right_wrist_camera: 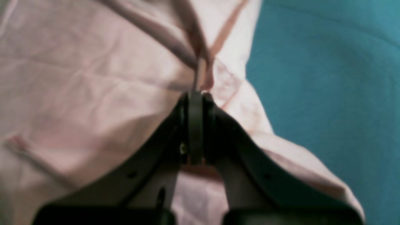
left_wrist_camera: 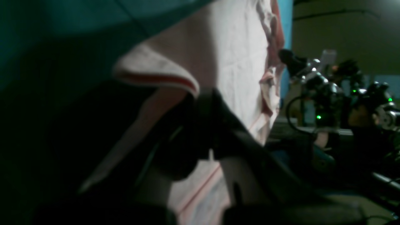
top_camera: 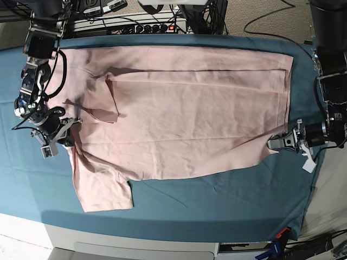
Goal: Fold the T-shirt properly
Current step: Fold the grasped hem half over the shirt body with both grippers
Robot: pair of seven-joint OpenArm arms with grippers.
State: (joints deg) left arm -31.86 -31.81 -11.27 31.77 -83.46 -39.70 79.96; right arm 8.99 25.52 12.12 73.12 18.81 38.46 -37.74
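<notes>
Pinching the T-shirt (top_camera: 184, 108) in both closed grippers, left (top_camera: 283, 142) at the hem, right (top_camera: 64, 129) at the shoulder, you're mid-fold; next, carry both edges across together.

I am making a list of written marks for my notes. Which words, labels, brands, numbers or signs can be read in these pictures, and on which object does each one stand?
No text can be read in any view.
T-shirt: only the plain pink side shows; no lettering visible.
Teal table cloth: no marks.
Equipment behind the table: any labels are too small to read.
</notes>
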